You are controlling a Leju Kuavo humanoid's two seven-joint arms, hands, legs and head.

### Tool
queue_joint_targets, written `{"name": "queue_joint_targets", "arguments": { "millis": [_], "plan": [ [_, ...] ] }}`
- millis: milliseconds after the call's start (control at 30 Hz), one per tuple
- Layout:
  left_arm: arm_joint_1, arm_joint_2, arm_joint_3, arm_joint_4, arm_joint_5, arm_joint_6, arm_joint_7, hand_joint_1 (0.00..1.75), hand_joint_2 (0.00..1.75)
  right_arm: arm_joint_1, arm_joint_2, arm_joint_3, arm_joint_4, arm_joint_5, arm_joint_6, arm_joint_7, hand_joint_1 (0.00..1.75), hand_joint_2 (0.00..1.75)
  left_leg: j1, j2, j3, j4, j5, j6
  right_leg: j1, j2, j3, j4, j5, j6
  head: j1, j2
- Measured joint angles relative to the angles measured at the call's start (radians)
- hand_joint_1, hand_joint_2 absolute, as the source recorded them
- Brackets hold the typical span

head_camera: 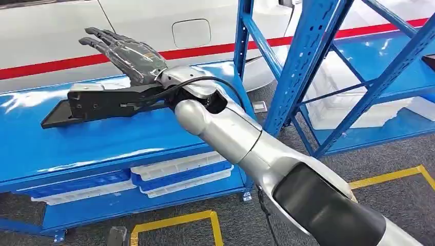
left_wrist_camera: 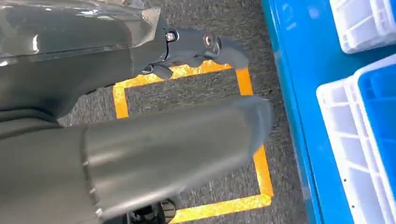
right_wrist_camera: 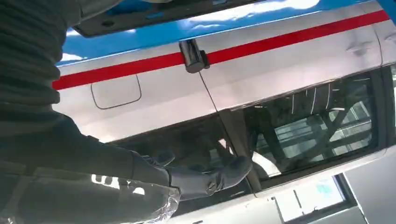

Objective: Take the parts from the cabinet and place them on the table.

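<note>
On the blue table top (head_camera: 77, 148) in the head view, a long black plastic part (head_camera: 97, 105) is laid flat, pierced with small holes and tapered at its left end. The right hand (head_camera: 128, 54) is raised just above it, fingers straight and apart, nothing held. Stacked white and blue trays (head_camera: 177, 171) are stored on the shelf beneath.

In the left wrist view, the left hand (left_wrist_camera: 154, 140) is seen over yellow floor tape (left_wrist_camera: 261, 172); its finger state cannot be told. White crates (left_wrist_camera: 355, 140) are seen nearby.

In the right wrist view, the fingers (right_wrist_camera: 205, 179) are extended before a white car door (right_wrist_camera: 280, 60).
</note>
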Motion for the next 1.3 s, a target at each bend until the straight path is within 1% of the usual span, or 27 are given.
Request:
{"name": "queue_joint_targets", "arguments": {
  "millis": [33, 67, 100, 133, 167, 200, 233, 267, 300, 333, 367, 400, 433, 467, 500, 533, 633, 767, 800, 1000, 1033, 1167, 1233, 1300],
  "plan": [
    [-0.001, -0.001, 0.001, 0.000, 0.000, 0.000, 0.000, 0.00, 0.00, -0.002, -0.002, -0.001, 0.000, 0.000, 0.000, -0.001, 0.00, 1.75, 0.001, 0.000, 0.013, -0.007, 0.000, 0.003, -0.004, -0.004, -0.013, 0.028, -0.007, 0.005, 0.003, 0.000],
    [-0.004, -0.001, 0.001, 0.000, 0.000, 0.000, 0.000, 0.00, 0.00, -0.008, -0.002, -0.001, 0.000, 0.000, -0.001, -0.002, 0.00, 1.75, 0.002, 0.001, 0.018, -0.007, -0.004, 0.008, -0.004, -0.004, -0.044, 0.085, -0.016, 0.007, 0.002, 0.000],
    [-0.005, -0.003, 0.001, 0.000, 0.000, 0.000, 0.000, 0.00, 0.00, -0.009, -0.003, -0.001, 0.001, 0.001, -0.001, -0.002, 0.00, 1.75, 0.002, 0.000, 0.020, -0.007, -0.008, 0.009, -0.006, -0.004, -0.089, 0.156, -0.034, 0.009, 0.003, 0.000],
    [-0.004, -0.004, 0.001, 0.000, 0.000, 0.000, 0.000, 0.00, 0.00, -0.006, -0.004, -0.001, 0.001, 0.002, -0.001, -0.002, 0.00, 1.75, 0.002, 0.000, 0.024, -0.007, -0.014, 0.011, -0.007, -0.004, -0.139, 0.227, -0.063, 0.004, 0.002, 0.000],
    [-0.003, -0.005, 0.001, 0.000, -0.001, 0.000, 0.000, 0.00, 0.00, -0.002, -0.008, -0.002, 0.003, 0.003, -0.002, -0.002, 0.00, 1.75, 0.002, 0.000, 0.028, -0.007, -0.019, 0.011, -0.007, -0.004, -0.180, 0.282, -0.085, -0.002, 0.002, 0.000],
    [-0.002, -0.007, 0.001, 0.000, -0.002, 0.000, 0.000, 0.00, 0.00, 0.001, -0.012, -0.002, 0.005, 0.003, -0.002, -0.002, 0.00, 1.75, 0.002, -0.002, 0.034, -0.007, -0.024, 0.010, -0.008, -0.005, -0.205, 0.296, -0.083, 0.003, 0.002, 0.000],
    [-0.002, -0.008, 0.002, 0.000, -0.002, 0.000, 0.001, 0.00, 0.00, 0.003, -0.014, -0.002, 0.005, 0.004, -0.002, -0.002, 0.00, 1.75, 0.002, -0.004, 0.041, -0.006, -0.028, 0.008, -0.008, -0.005, -0.201, 0.258, -0.058, 0.014, 0.002, 0.000],
    [-0.003, -0.010, 0.002, 0.000, -0.003, -0.001, 0.002, 0.00, 0.00, 0.003, -0.015, -0.002, 0.005, 0.007, -0.002, -0.002, 0.00, 1.75, 0.002, -0.005, 0.049, -0.005, -0.035, 0.005, -0.009, -0.006, -0.176, 0.180, -0.013, 0.028, 0.002, 0.000],
    [-0.003, -0.011, 0.002, 0.000, -0.003, -0.005, 0.002, 0.00, 0.00, 0.003, -0.015, -0.003, 0.005, 0.009, -0.002, -0.002, 0.00, 1.75, 0.002, -0.006, 0.058, -0.004, -0.042, 0.001, -0.010, -0.008, -0.140, 0.085, 0.039, 0.037, 0.002, 0.000],
    [-0.003, -0.013, 0.002, 0.000, -0.003, -0.008, 0.002, 0.00, 0.00, 0.003, -0.016, -0.006, 0.005, 0.010, -0.003, -0.003, 0.00, 1.75, 0.002, -0.006, 0.064, -0.003, -0.050, -0.004, -0.010, -0.014, -0.107, -0.002, 0.086, 0.038, 0.003, 0.000],
    [-0.003, -0.014, 0.002, 0.000, -0.002, -0.010, 0.002, 0.00, 0.00, 0.003, -0.022, -0.007, 0.006, 0.011, -0.003, -0.003, 0.00, 1.75, -0.001, -0.007, 0.069, 0.003, -0.058, -0.011, -0.006, -0.017, -0.111, -0.024, 0.089, 0.020, 0.001, 0.000],
    [-0.005, -0.014, 0.002, 0.000, -0.002, -0.012, 0.002, 0.00, 0.00, 0.003, -0.021, -0.007, 0.006, 0.011, -0.004, -0.003, 0.00, 1.75, -0.001, -0.008, 0.062, -0.001, -0.061, -0.017, -0.002, -0.017, -0.096, -0.022, 0.075, -0.003, 0.003, 0.000],
    [-0.005, -0.015, 0.002, 0.000, -0.001, -0.014, 0.002, 0.00, 0.00, 0.004, -0.022, -0.009, 0.006, 0.012, -0.005, -0.003, 0.00, 1.75, -0.001, -0.006, 0.063, -0.001, -0.063, -0.021, 0.000, -0.014, -0.096, -0.023, 0.094, -0.011, 0.001, 0.000],
    [-0.003, -0.016, 0.002, 0.000, -0.001, -0.014, 0.002, 0.00, 0.00, 0.006, -0.024, -0.014, 0.007, 0.013, -0.005, -0.002, 0.00, 1.75, -0.002, -0.006, 0.059, 0.008, -0.066, -0.020, -0.007, -0.016, -0.092, -0.026, 0.103, -0.014, 0.002, 0.000],
    [-0.004, -0.016, 0.002, 0.001, -0.001, -0.014, 0.002, 0.00, 0.00, 0.006, -0.025, -0.015, 0.008, 0.013, -0.006, -0.004, 0.00, 1.75, 0.000, -0.002, 0.066, 0.006, -0.066, -0.010, -0.006, -0.013, -0.093, -0.026, 0.102, -0.011, 0.000, 0.000],
    [-0.005, -0.015, 0.002, 0.001, -0.001, -0.014, 0.002, 0.00, 0.00, 0.007, -0.023, -0.016, 0.008, 0.013, -0.006, -0.003, 0.00, 1.75, 0.003, -0.001, 0.067, 0.005, -0.067, -0.011, -0.003, -0.011, -0.094, -0.025, 0.101, -0.013, 0.002, 0.000],
    [-0.007, -0.015, 0.002, 0.001, -0.001, -0.014, 0.002, 0.00, 0.00, 0.008, -0.024, -0.017, 0.008, 0.014, -0.006, -0.003, 0.00, 1.75, 0.003, 0.001, 0.068, -0.004, -0.069, -0.011, -0.003, -0.009, -0.096, -0.025, 0.096, -0.019, 0.001, 0.000],
    [-0.007, -0.014, 0.002, 0.001, 0.001, -0.014, -0.005, 0.00, 0.00, 0.009, -0.027, -0.019, 0.008, 0.020, -0.008, -0.003, 0.00, 1.75, 0.003, 0.002, 0.070, -0.009, -0.070, -0.013, -0.002, -0.009, -0.096, -0.025, 0.094, -0.023, 0.001, 0.000],
    [-0.007, -0.014, 0.002, 0.001, 0.001, -0.015, -0.006, 0.00, 0.00, 0.010, -0.028, -0.020, 0.008, 0.020, -0.008, -0.003, 0.00, 1.75, 0.003, 0.002, 0.070, -0.009, -0.071, -0.014, -0.001, -0.009, -0.096, -0.025, 0.094, -0.023, 0.002, 0.000],
    [-0.007, -0.017, -0.002, 0.001, -0.004, -0.015, -0.008, 0.00, 0.00, 0.027, -0.042, -0.028, 0.005, 0.030, -0.014, -0.003, 0.00, 1.75, 0.005, 0.002, 0.071, -0.010, -0.070, -0.030, 0.001, -0.009, -0.094, -0.025, 0.094, -0.024, 0.002, 0.000],
    [-0.007, -0.017, -0.003, 0.001, -0.005, -0.015, -0.007, 0.00, 0.00, 0.033, -0.045, -0.028, 0.005, 0.039, -0.018, -0.003, 0.00, 1.75, 0.005, 0.002, 0.072, -0.009, -0.070, -0.030, 0.001, -0.009, -0.094, -0.025, 0.094, -0.024, 0.002, 0.000],
    [-0.008, -0.021, -0.011, 0.001, -0.013, -0.011, -0.003, 0.00, 0.00, 0.104, -0.054, -0.009, 0.005, 0.107, -0.047, -0.045, 0.00, 1.75, 0.002, 0.002, 0.075, -0.009, -0.070, -0.030, -0.001, -0.010, -0.089, -0.025, 0.094, -0.024, 0.002, 0.000],
    [-0.011, -0.025, -0.016, 0.001, -0.019, -0.011, 0.003, 0.00, 0.00, 0.161, -0.054, 0.023, 0.005, 0.148, -0.062, -0.066, 0.00, 1.75, 0.000, 0.002, 0.075, -0.008, -0.070, -0.030, -0.003, -0.010, -0.088, -0.025, 0.094, -0.024, 0.002, 0.000],
    [-0.016, -0.029, -0.022, 0.001, -0.026, -0.013, 0.006, 0.00, 0.00, 0.216, -0.051, 0.062, 0.006, 0.175, -0.068, -0.072, 0.00, 1.75, -0.001, 0.002, 0.075, -0.008, -0.070, -0.029, -0.004, -0.010, -0.089, -0.025, 0.094, -0.023, 0.002, 0.000]
  ]
}}
